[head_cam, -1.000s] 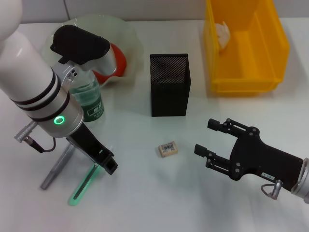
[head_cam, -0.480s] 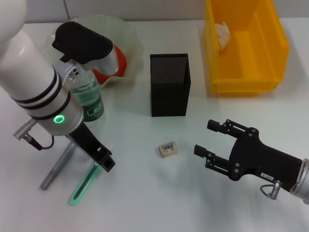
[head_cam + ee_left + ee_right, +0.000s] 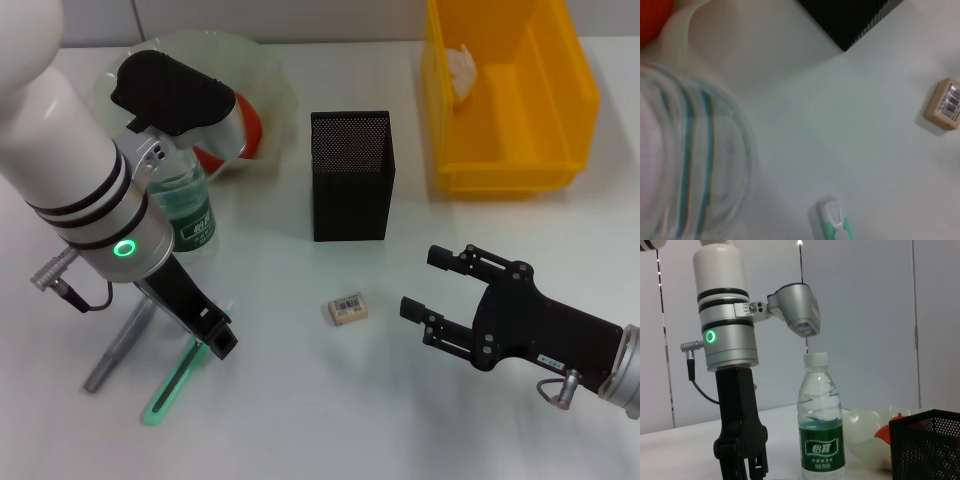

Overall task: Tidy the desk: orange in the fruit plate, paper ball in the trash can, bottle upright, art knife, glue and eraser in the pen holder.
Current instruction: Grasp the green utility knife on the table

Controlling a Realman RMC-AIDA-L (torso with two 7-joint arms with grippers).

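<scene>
The bottle (image 3: 186,207) (image 3: 822,424) stands upright beside the fruit plate (image 3: 268,72), which holds the orange (image 3: 240,128), half hidden by my left arm. My left gripper (image 3: 221,342) (image 3: 742,467) points down at the table, right over the upper end of the green art knife (image 3: 173,381) (image 3: 836,226). The grey glue stick (image 3: 116,346) lies to the left of the knife. The eraser (image 3: 347,309) (image 3: 944,104) lies in front of the black mesh pen holder (image 3: 350,176) (image 3: 925,445). To its right my right gripper (image 3: 424,284) hangs open and empty. The paper ball (image 3: 461,68) is in the yellow trash can (image 3: 510,170).
The left arm's thick white forearm (image 3: 70,180) hangs over the table's left part and hides some of the plate. The trash can stands at the far right, the pen holder in the middle. Bare tabletop (image 3: 330,410) runs along the front.
My left gripper has shifted slightly to the left above the art knife. The right gripper has not moved. The objects have not moved.
</scene>
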